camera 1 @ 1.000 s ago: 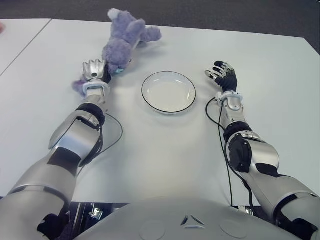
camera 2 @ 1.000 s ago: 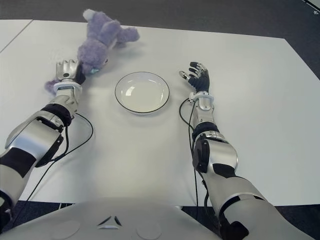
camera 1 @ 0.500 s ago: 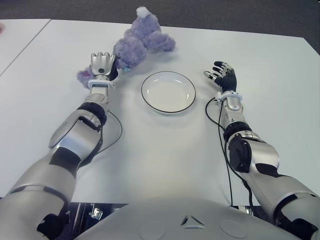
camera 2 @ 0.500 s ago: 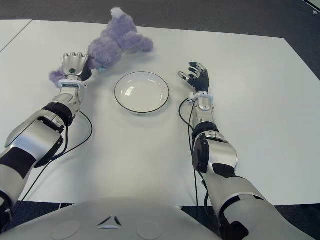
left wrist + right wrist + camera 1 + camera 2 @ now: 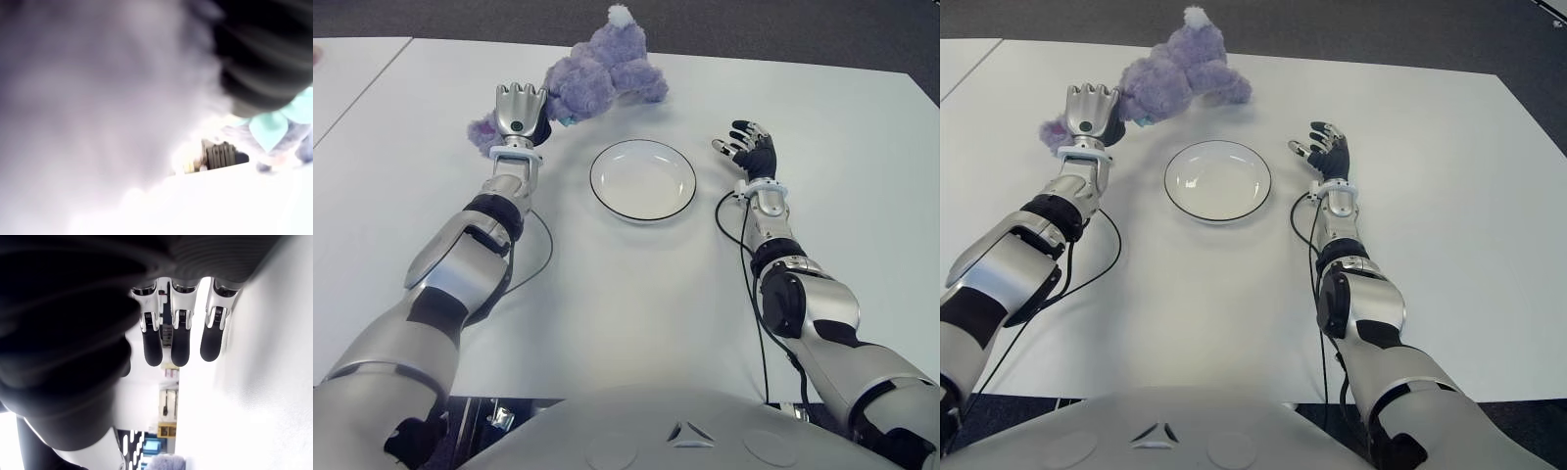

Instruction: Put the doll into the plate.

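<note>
A fluffy purple doll (image 5: 597, 76) with a teal tag hangs in the air above the table's far left, and my left hand (image 5: 517, 116) is shut on it. Its purple fur (image 5: 88, 98) fills the left wrist view. The white plate (image 5: 643, 179) with a dark rim lies on the table to the right of that hand and nearer to me, with nothing in it. My right hand (image 5: 748, 145) shows to the right of the plate, fingers spread and holding nothing; its fingers (image 5: 178, 338) appear extended in the right wrist view.
The white table (image 5: 636, 284) spreads around the plate. A second white table (image 5: 347, 73) adjoins it on the left, with a seam between them. Dark floor (image 5: 754, 29) lies beyond the far edge. Black cables (image 5: 734, 225) run along both forearms.
My left hand has lifted the doll and carried it up and to the right, closer to the plate. The right hand has stayed where it was.
</note>
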Robot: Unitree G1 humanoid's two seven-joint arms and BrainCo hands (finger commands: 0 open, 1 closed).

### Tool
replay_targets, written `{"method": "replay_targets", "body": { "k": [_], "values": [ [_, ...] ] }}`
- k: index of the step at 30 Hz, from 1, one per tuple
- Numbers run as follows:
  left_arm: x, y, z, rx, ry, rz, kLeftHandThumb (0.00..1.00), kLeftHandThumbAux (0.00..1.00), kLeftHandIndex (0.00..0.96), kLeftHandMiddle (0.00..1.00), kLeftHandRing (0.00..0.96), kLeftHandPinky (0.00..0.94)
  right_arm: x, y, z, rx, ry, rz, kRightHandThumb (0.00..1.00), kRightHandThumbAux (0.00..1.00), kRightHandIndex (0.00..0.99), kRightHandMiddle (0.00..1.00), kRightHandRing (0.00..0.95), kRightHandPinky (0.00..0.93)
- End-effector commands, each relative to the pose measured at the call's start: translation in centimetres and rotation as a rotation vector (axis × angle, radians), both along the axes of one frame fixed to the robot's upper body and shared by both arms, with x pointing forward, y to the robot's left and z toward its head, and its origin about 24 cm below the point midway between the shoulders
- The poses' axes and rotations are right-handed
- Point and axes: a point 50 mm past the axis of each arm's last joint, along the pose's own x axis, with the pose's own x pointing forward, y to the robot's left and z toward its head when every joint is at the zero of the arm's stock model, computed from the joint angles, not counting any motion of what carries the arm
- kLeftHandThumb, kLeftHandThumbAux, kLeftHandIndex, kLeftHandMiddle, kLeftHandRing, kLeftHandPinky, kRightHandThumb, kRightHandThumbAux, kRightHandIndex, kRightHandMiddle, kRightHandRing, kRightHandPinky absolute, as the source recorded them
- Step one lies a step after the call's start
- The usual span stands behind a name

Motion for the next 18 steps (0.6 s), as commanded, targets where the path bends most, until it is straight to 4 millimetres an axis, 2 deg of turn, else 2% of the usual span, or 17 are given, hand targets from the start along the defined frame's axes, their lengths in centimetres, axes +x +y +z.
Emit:
{"method": "replay_targets", "body": {
  "k": [1, 18],
  "values": [
    [0.4, -0.8, 2.1, 0.038, -0.133, -0.055, 0.688, 0.72, 0.438, 0.875, 0.892, 0.891, -7.2, 1.4, -10.7, 0.087, 0.443, -0.012, 0.133, 0.91, 0.293, 0.213, 0.185, 0.212],
    [0.3, -2.2, 4.3, 0.078, -0.295, -0.13, 0.688, 0.72, 0.438, 0.881, 0.893, 0.891, -7.1, 1.5, -10.7, 0.091, 0.448, -0.016, 0.131, 0.908, 0.286, 0.206, 0.177, 0.206]
  ]
}}
